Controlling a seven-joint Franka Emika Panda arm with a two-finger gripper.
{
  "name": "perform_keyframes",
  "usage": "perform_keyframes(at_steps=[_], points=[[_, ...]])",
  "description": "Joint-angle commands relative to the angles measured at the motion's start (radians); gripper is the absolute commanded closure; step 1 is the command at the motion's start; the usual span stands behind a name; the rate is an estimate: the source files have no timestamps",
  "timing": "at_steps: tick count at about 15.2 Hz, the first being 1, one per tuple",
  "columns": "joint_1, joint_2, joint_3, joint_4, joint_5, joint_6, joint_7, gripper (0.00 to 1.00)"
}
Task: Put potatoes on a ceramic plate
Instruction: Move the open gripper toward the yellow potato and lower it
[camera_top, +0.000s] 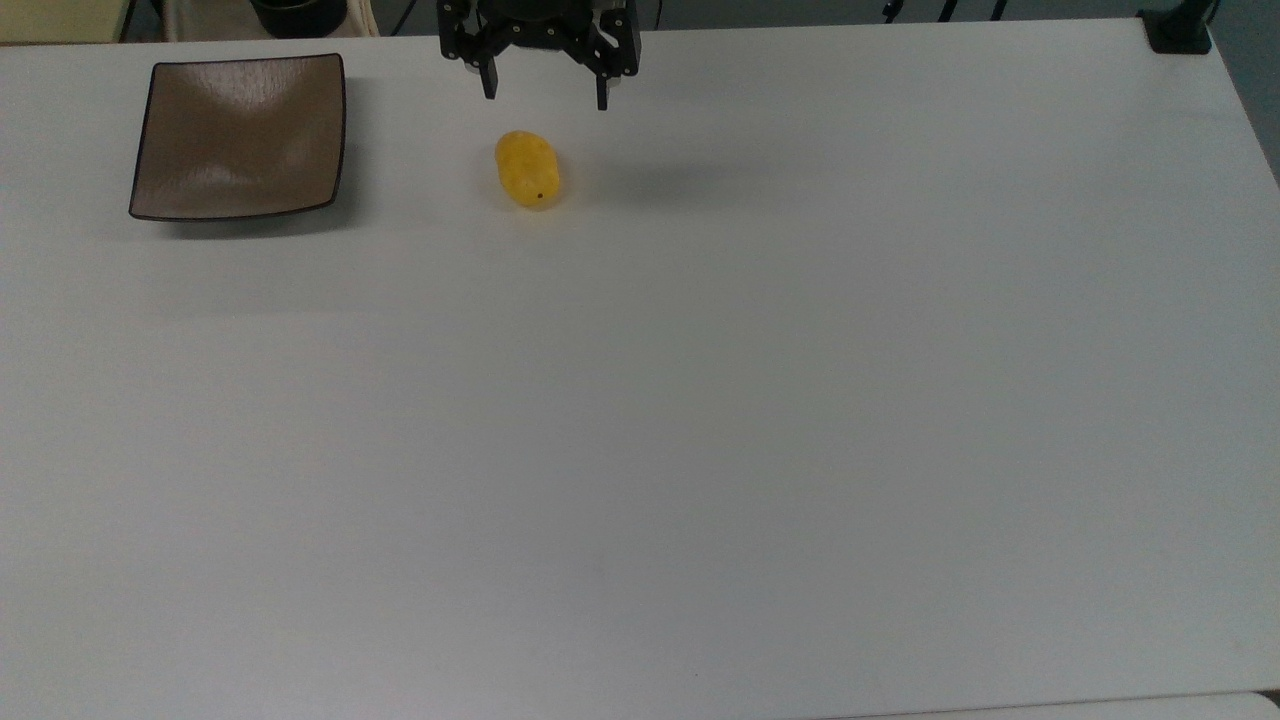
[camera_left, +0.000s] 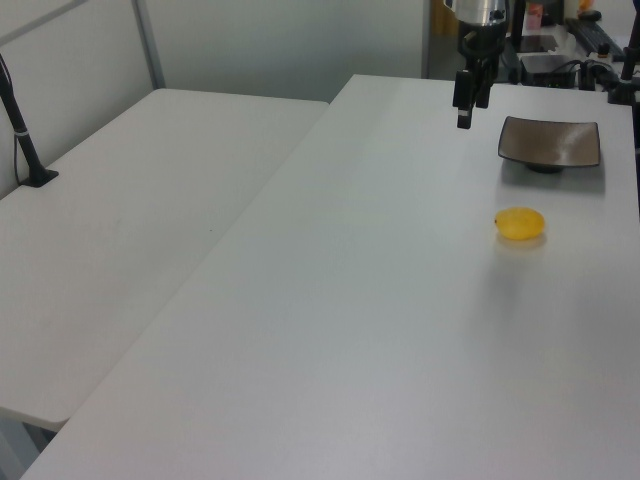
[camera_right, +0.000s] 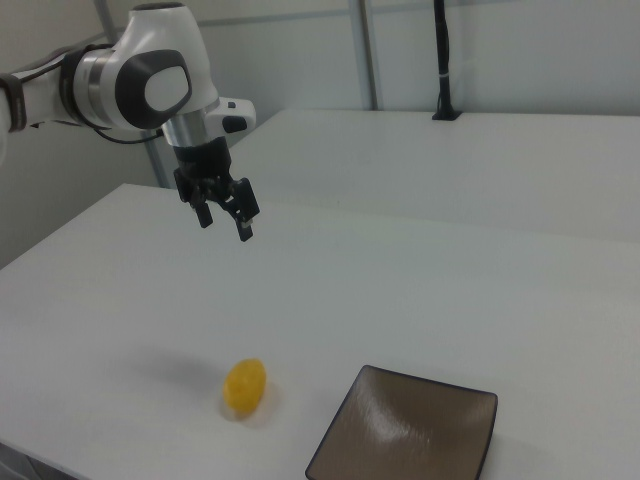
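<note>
White tabletop fills the top view: my gripper (camera_top: 545, 98) hangs spread and empty at upper centre, the potato (camera_top: 528, 169) just below it, the ceramic plate (camera_top: 170, 195) bare at upper left.

Left view: potato lies lower right, apart from the plate.

Right view: nothing is lifted yet.

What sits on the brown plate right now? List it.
Nothing sits on it. The ceramic plate shows only its bare glossy surface. The potato lies on the white table, apart from the plate. What is under the plate is hidden.
</note>
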Motion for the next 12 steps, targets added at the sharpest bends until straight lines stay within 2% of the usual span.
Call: perform_keyframes(at_steps=[1, 9, 12], points=[[-0.002, -0.032, -0.007, -0.037, 0.025, 0.030, -0.095, 0.00], [-0.014, -0.032, -0.007, -0.052, 0.022, 0.030, -0.097, 0.00], [-0.010, -0.069, -0.007, -0.123, 0.011, 0.031, -0.142, 0.00]])
